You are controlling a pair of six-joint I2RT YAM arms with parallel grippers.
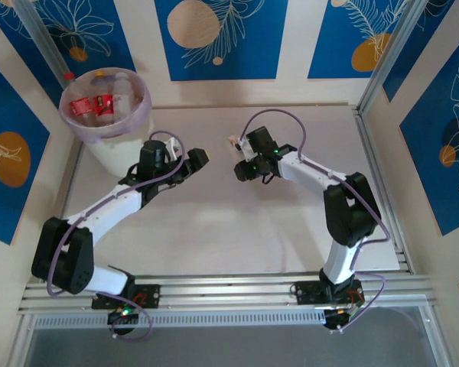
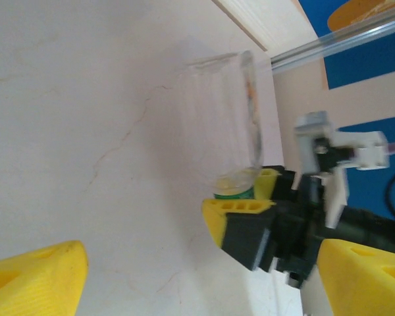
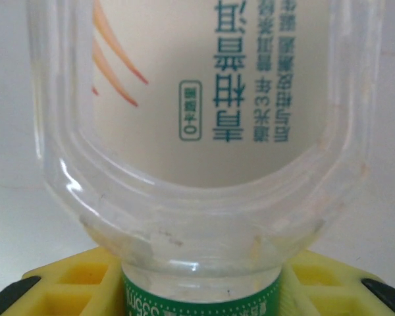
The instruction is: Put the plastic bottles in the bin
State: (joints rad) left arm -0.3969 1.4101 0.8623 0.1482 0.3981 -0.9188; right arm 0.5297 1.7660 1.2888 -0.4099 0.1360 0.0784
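Right gripper (image 2: 249, 196) is clamped on the green cap end of a clear bottle (image 3: 204, 131) near the middle of the table (image 1: 291, 229), well apart from every edge with bare tabletop around it. The left gripper (image 2: 197, 280) is near it on the bin side, jaws spread wide and holding nothing. Bin (image 1: 141, 115) sits in the far-left corner, purple liner folded over the rim and red-labelled bottles (image 1: 92, 105) inside. The held bottle's white label has green Chinese characters, upside down in the right wrist view, plus orange strokes; cannot tell if it touches the table.
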